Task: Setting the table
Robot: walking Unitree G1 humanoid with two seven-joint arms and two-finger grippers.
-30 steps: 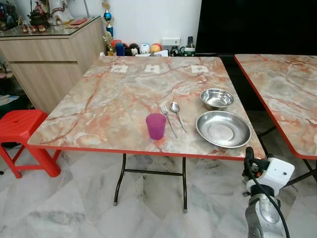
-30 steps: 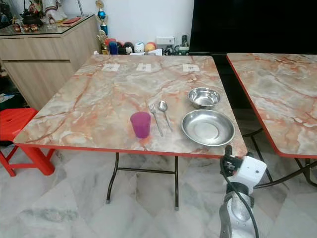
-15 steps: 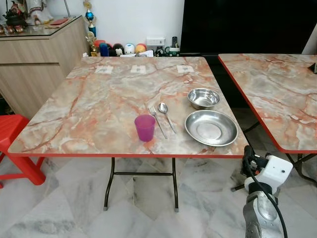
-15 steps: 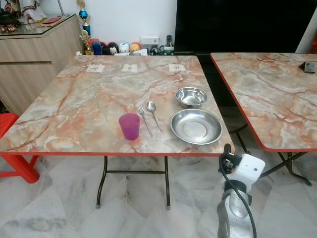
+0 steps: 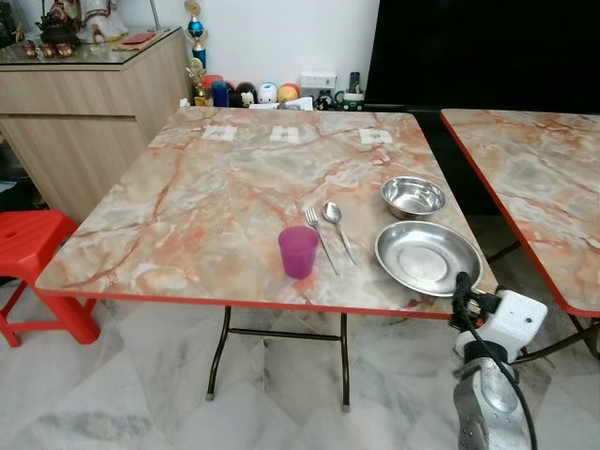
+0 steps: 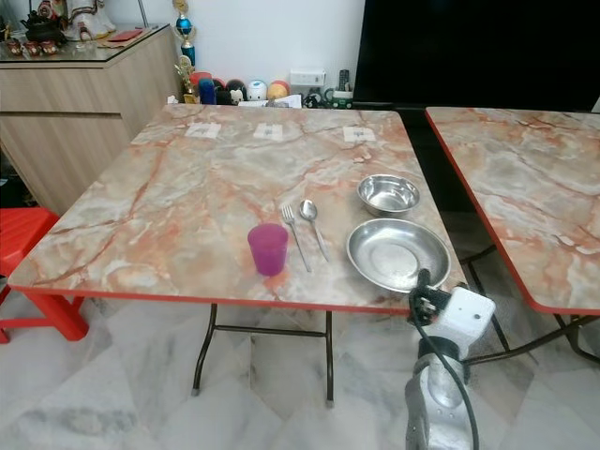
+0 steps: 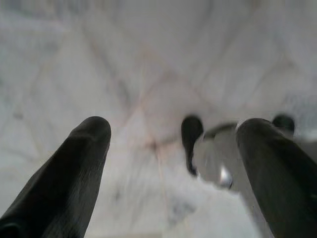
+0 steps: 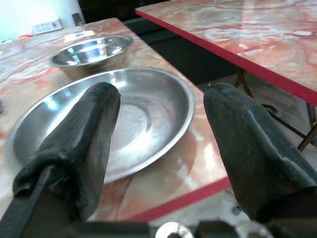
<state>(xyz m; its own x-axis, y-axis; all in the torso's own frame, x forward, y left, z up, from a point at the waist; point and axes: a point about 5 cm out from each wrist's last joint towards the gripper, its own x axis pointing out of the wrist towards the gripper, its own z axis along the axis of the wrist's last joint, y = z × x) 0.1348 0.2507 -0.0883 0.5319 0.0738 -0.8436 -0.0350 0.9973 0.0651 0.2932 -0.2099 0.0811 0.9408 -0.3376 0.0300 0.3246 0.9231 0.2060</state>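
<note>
Right gripper [image 8: 161,139]: raised just off the bench's near right corner, its silver arm rising from below; jaws open with nothing between them, aimed across the near edge at the plate.
Left gripper [image 7: 173,163]: hangs idle over the pale marble floor [image 5: 112,394]; jaws open and empty, in a blurred wrist view.
Bench [image 5: 216,197]: square folding top in orange-veined marble pattern with a red rim, on dark metal legs.
Plate [image 5: 427,256]: wide, shallow steel dish at the near right corner, close to the near edge; empty, upright.
Cup [image 5: 298,251]: purple plastic tumbler, upright, near the middle of the near edge; its contents cannot be made out.
Fork [image 5: 319,236]: lies between cup and plate, handle toward the near edge.
Spoon [image 5: 338,229]: lies just beside the fork on its right, parallel to it, bowl end away from the near edge.
Bowl [image 5: 412,196]: small steel bowl just behind the plate along the right edge; empty, upright.
Labels [image 5: 284,135]: three small white squares in a row along the far edge.
Red stool [image 5: 37,258]: on the floor off the bench's left edge.
Second bench [image 5: 534,187]: same marble top, standing apart to the right.
Wooden cabinet [image 5: 94,112]: behind the far left corner, ornaments on top.
</note>
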